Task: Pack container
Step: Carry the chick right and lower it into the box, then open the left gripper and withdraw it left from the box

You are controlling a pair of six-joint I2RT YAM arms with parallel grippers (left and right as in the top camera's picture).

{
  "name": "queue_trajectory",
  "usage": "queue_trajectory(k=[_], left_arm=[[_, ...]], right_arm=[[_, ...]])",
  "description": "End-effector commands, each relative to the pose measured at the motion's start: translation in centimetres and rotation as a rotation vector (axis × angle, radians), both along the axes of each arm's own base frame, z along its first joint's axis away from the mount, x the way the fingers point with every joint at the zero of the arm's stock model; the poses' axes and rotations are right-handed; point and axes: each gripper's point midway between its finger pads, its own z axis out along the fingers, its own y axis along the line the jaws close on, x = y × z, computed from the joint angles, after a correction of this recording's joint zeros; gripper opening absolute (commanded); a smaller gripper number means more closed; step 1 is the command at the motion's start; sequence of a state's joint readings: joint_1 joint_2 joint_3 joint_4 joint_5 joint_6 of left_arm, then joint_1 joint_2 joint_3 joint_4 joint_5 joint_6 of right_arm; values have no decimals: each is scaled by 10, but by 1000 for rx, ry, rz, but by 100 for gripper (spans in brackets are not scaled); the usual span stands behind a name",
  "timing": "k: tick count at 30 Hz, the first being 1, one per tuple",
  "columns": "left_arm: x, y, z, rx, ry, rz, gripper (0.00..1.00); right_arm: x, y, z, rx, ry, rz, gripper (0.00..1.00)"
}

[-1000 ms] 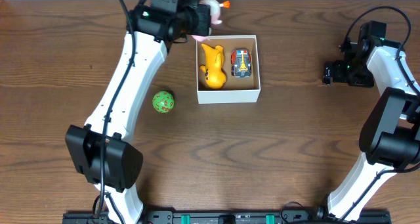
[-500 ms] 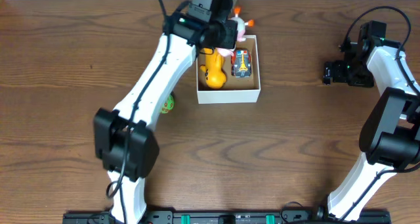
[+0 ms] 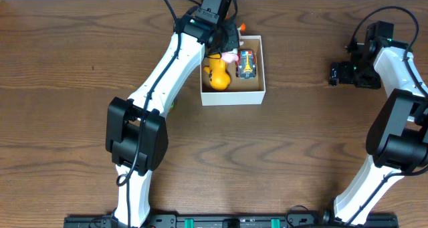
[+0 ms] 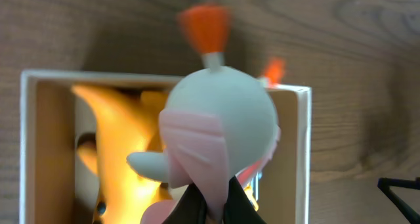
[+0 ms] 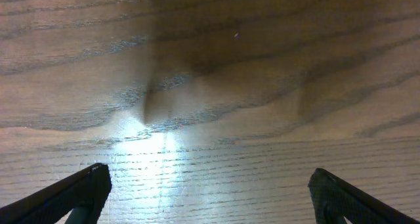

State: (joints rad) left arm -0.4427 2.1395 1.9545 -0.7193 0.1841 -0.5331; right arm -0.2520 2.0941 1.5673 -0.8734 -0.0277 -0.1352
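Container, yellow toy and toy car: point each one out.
container [image 3: 233, 98], overhead view, on its near white wall.
yellow toy [image 3: 217, 78], overhead view, on its round body.
toy car [image 3: 247, 66], overhead view, on its roof.

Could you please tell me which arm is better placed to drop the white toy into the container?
Left: the left tool grips the toy over the container; the right tool hangs open far away.

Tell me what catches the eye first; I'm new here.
The left fingers clamp a white-and-pink toy figure with an orange tuft right over the container, far centre. Inside lie a yellow toy and a toy car; the right fingers spread open over bare table.
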Motion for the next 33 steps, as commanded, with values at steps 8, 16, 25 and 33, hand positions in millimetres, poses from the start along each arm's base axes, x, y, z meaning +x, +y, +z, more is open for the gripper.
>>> queue_trajectory(k=[8,16,25,33], left_arm=[[-13,-16,-28,22,72,11,6],[-13,-15,-58,49,122,12,6],[-14,-10,-98,106,177,21,29],[-10,-6,-95,122,155,-15,64]], right_arm=[[1,5,4,6,-9,2,99],[1,5,4,6,-8,4,99],[1,4,4,6,-8,0,99],[1,4,4,6,-8,0,99]])
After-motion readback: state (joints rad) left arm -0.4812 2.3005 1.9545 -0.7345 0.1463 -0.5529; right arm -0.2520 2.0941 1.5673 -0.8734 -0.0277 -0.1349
